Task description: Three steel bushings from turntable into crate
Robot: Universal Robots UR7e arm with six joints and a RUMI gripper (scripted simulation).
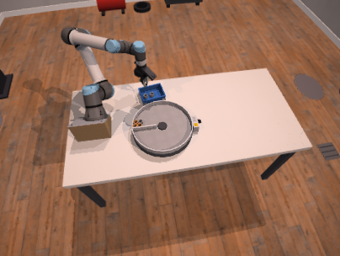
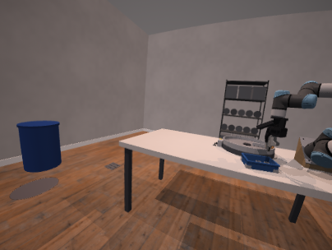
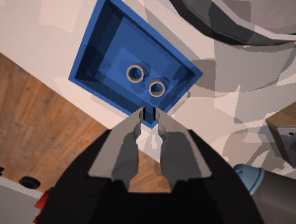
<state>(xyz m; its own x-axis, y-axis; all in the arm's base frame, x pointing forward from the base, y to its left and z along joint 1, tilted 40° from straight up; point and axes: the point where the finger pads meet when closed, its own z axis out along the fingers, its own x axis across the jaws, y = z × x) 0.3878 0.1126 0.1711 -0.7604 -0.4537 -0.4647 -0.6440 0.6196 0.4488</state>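
The arm is bent over the table (image 1: 236,105), with the claw (image 3: 148,116) pointed down and raised above the near rim of the blue crate (image 3: 95,55). Its jaws are nearly closed, and nothing is held between them. Two steel bushings (image 3: 135,73) are seen upright, side by side, on the crate floor just ahead of the fingertips. Beyond the crate, the turntable (image 1: 185,139) is placed close against it, with more bushings (image 1: 137,123) clustered at its rim beside a radial divider. Behind the claw the table edge and open floor are found. A shelf rack (image 2: 227,103) stands well apart.
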